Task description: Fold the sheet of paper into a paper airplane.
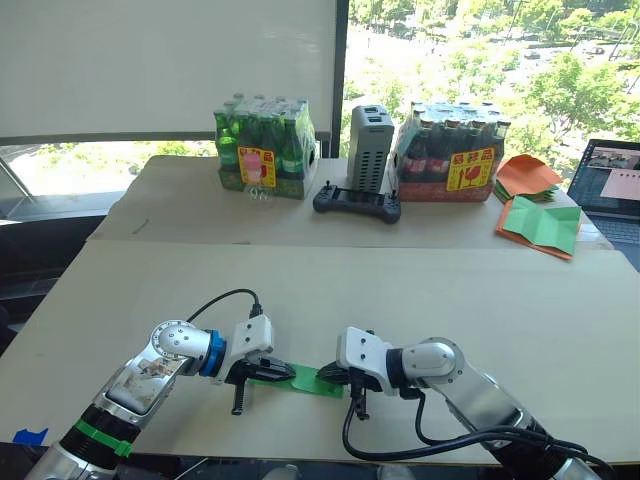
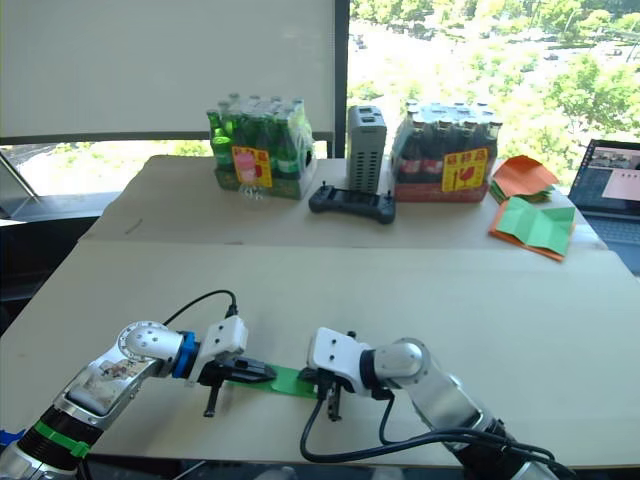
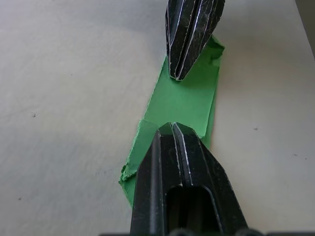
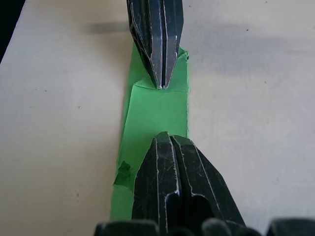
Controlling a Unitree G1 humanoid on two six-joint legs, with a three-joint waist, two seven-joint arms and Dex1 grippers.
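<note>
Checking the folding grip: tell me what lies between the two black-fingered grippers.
The narrow folded bright green sheet of paper spans the gap between the left gripper and right gripper, flat on the beige table, seen in both eye views.

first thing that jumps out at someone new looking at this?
The folded strip of bright green paper at the near edge of the table, with the left gripper and right gripper pressing on it from either end, jaws shut. Next, the two shrink-wrapped bottle packs at the far side, by the window.
</note>
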